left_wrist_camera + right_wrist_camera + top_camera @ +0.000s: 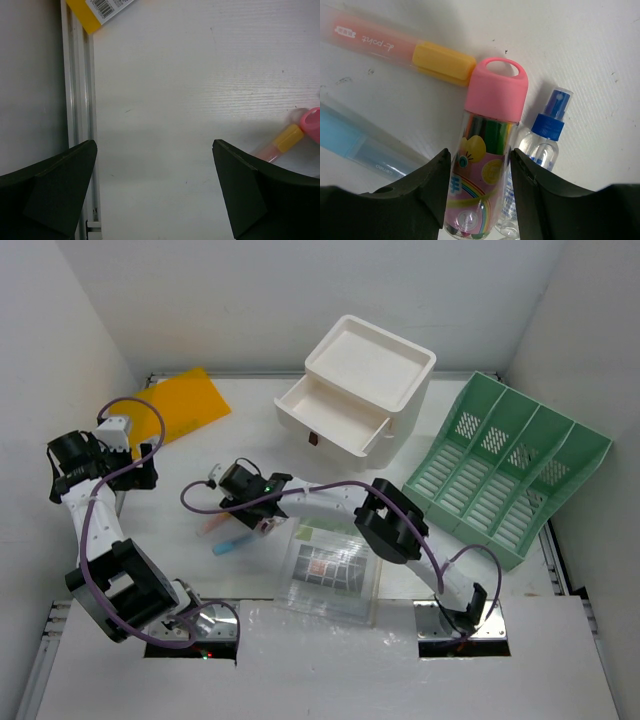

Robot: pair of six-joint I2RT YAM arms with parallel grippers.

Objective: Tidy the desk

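Observation:
The white desk point(230, 440) holds a small cluster of items left of centre. My right gripper point(258, 520) reaches there; in the right wrist view it point(480, 195) is closed on a clear tube of coloured pens with a pink cap point(490, 150) that lies on the desk. Beside the tube lie an orange highlighter point(395, 50), a blue highlighter point(360, 145) and a small spray bottle with a blue cap point(545, 135). My left gripper point(145, 468) is open and empty point(155, 190) above bare desk near the left rail point(80, 100).
A white drawer box point(355, 395) with its top drawer pulled open stands at the back. A green file rack point(505, 465) lies at the right. A yellow folder point(180, 405) lies at the back left. A clear plastic case point(330, 570) lies near the front.

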